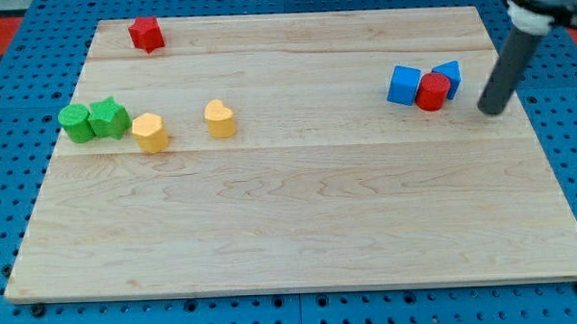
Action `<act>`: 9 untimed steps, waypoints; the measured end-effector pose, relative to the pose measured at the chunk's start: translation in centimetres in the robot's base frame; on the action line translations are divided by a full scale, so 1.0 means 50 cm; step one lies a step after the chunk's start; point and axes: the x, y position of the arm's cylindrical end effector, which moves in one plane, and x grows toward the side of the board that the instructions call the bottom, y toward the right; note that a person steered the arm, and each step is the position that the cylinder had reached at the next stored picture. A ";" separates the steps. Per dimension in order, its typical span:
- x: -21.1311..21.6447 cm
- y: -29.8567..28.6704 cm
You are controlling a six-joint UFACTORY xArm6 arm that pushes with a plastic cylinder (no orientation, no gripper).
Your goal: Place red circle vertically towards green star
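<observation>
While my tip rests at the surface's upper right, bare rod without fingers, just right of the red circle wedged between two blue blocks, the green star sits far left.

1. A pale wooden board with light, streaky grain lies on a blue pegboard surface dotted with dark holes.
2. A red star-shaped block and a red circle block share one bright shade.
3. A green circle block and a green star block match.
4. Two yellow blocks are orange-tinged.
5. A blue cube block and a second blue block match.
6. The dark grey rod ends at my tip.
</observation>
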 end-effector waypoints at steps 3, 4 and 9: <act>-0.136 -0.153; -0.123 -0.128; -0.173 -0.301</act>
